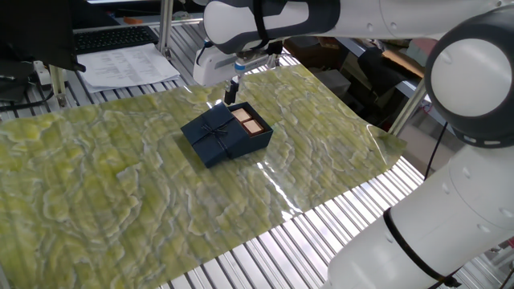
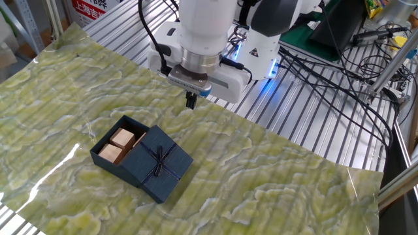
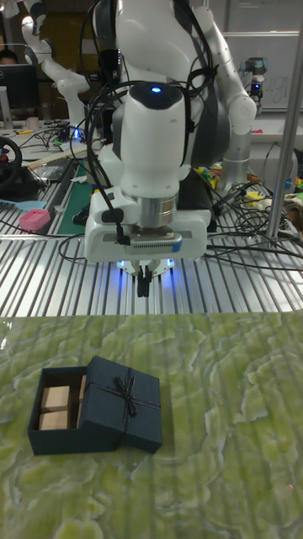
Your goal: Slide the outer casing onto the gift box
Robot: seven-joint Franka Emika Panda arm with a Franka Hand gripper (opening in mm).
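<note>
Mid-slide: outer casing point(image 2: 160, 163) partly over gift box point(image 2: 115, 147) on green mat point(image 2: 274, 183) (tan inserts exposed). Gripper point(image 2: 191, 101) above, pressed together, empty. Next: push casing fully across.
</note>
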